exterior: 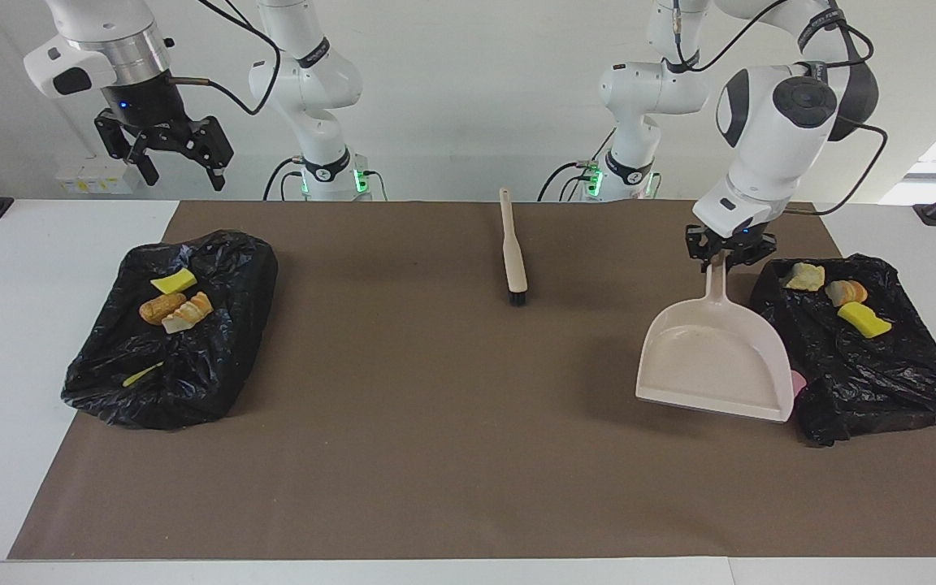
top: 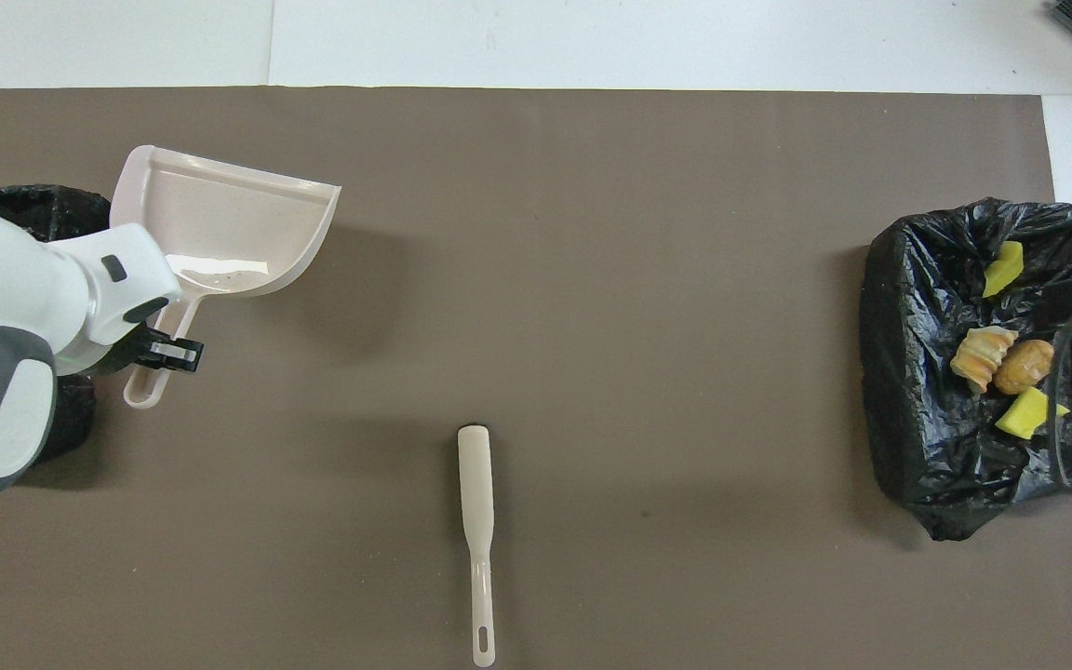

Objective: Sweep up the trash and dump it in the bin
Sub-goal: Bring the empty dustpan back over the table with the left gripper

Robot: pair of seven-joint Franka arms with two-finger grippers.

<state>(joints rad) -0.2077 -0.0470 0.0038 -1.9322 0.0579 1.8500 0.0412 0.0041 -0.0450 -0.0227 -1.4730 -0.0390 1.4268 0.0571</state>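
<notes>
Both arms are white and rounded, with shiny smooth shells. Black rings wrap the joints, and little green lights glow at the bases. Black cables loop along them. The left end effector (exterior: pixel 730 253) and right end effector (exterior: pixel 166 146) are black, the right one just under a silver band.

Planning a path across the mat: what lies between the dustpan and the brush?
Nothing: bare brown mat separates the dustpan, held by the left end effector, from the brush. The overhead view shows it.
</notes>
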